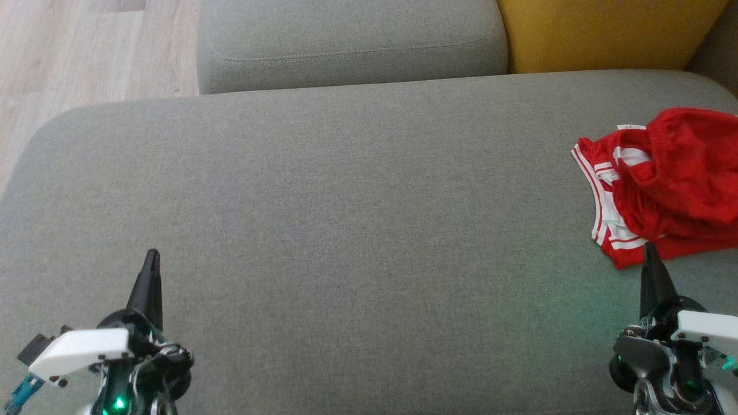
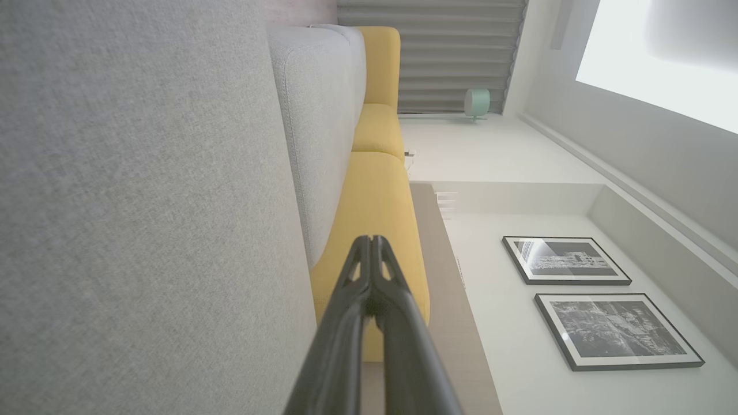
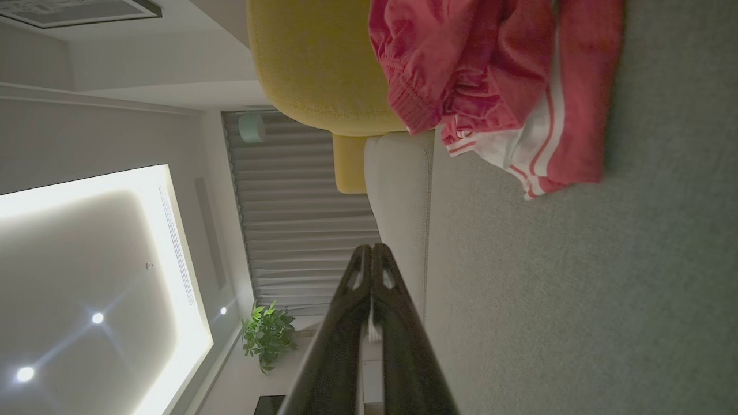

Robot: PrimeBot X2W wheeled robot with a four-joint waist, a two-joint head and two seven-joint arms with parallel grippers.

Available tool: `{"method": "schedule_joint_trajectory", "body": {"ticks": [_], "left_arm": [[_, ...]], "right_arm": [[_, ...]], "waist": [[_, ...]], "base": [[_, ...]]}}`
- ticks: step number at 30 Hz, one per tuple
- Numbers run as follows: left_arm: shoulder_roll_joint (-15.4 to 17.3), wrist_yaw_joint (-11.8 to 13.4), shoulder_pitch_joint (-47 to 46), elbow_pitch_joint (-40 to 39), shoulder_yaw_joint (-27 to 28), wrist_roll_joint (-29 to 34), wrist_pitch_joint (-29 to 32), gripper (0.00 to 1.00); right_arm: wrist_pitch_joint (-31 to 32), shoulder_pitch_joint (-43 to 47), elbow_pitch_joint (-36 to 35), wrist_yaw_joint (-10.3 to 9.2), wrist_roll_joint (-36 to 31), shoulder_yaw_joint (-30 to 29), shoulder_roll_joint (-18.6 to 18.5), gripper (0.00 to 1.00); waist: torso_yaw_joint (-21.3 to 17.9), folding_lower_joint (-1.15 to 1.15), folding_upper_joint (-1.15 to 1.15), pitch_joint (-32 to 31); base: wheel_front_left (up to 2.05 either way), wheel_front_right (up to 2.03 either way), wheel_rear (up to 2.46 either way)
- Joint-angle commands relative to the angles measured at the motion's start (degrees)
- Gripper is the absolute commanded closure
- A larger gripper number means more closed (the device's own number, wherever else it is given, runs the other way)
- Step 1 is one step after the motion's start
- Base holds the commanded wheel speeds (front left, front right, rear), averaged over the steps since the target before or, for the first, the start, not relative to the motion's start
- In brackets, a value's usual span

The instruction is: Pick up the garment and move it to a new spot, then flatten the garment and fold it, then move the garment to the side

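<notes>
The garment (image 1: pixel 663 181) is a red pair of shorts with white stripes, lying crumpled at the right edge of the grey sofa seat (image 1: pixel 357 219). It also appears at the top of the right wrist view as the same red garment (image 3: pixel 496 86). My right gripper (image 1: pixel 650 249) is shut and empty, its tip just in front of the garment's near hem. My left gripper (image 1: pixel 153 255) is shut and empty at the lower left, far from the garment. Both pairs of fingers are pressed together, as seen for the left gripper (image 2: pixel 372 239) and the right gripper (image 3: pixel 372 248).
A grey back cushion (image 1: pixel 351 40) and a yellow cushion (image 1: pixel 605 31) stand behind the seat. Wooden floor (image 1: pixel 86 52) lies beyond the seat's left edge. Wide bare grey fabric stretches between the two grippers.
</notes>
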Motion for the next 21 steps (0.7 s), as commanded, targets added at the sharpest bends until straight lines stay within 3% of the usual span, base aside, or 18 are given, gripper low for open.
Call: {"method": "schedule_joint_trajectory", "body": {"ticks": [1,21], "left_arm": [[0.34,-0.40,-3.16,-1.50,2.40,0.45,0.25,1.00],[0.16,-0.40,-3.18,-1.49,2.65,0.66,0.46,1.00]], "right_arm": [[0.35,-2.98,-1.72,0.44,-0.42,0.97,-0.43,1.00],[0.60,-3.01,-1.70,0.44,-0.68,0.66,-0.21,1.00]], "waist": [[0.00,0.00,0.00,0.00],[0.00,0.00,0.00,0.00]], "base": [[0.00,0.00,0.00],[0.00,0.00,0.00]]}}
